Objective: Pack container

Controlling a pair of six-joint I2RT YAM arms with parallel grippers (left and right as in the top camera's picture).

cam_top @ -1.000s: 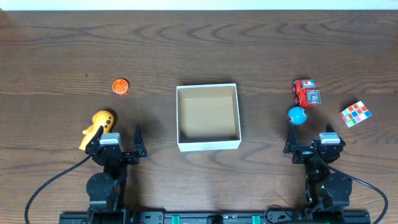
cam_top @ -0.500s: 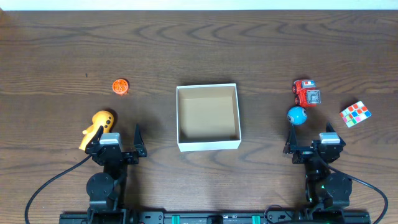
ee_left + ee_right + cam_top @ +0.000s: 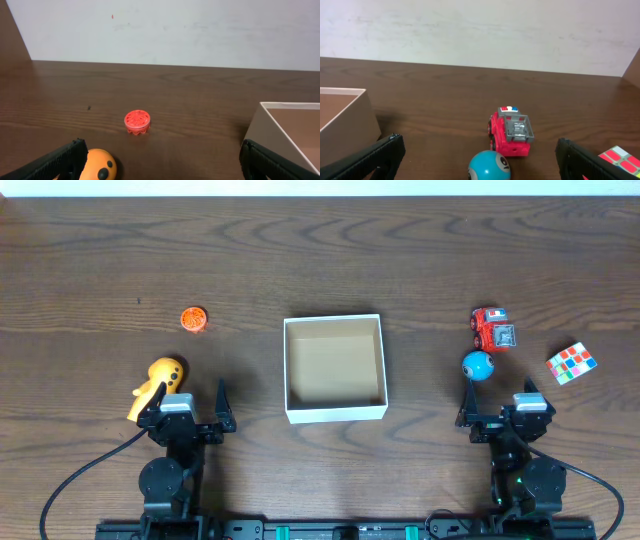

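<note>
You have the shallow square box with thin white walls and a brown cardboard floor (image 3: 335, 370) at the centre of the overhead frame, on the dark brown wooden tabletop (image 3: 100, 260). Its whole cardboard floor is showing.

Your left tool (image 3: 186, 396) sits at the lower left of that frame. Its two black fingers (image 3: 55, 161) are spread wide and hold nothing. The box's white corner shows at the right edge of the left wrist view. Just beside the tool's outer finger lies a yellow-orange plastic toy with a rounded head (image 3: 158, 383). Further up the frame, apart from it, a small orange-red ridged disc (image 3: 193, 319) lies flat.

Your right tool (image 3: 497, 396) sits at the lower right, equally wide and gripping nothing. Just above it in the frame rests a small blue ball (image 3: 477, 365), and a red toy truck with a grey back (image 3: 491, 329) stands near, above the ball. A multicoloured puzzle cube (image 3: 571, 363) lies toward the right edge, apart from both.
</note>
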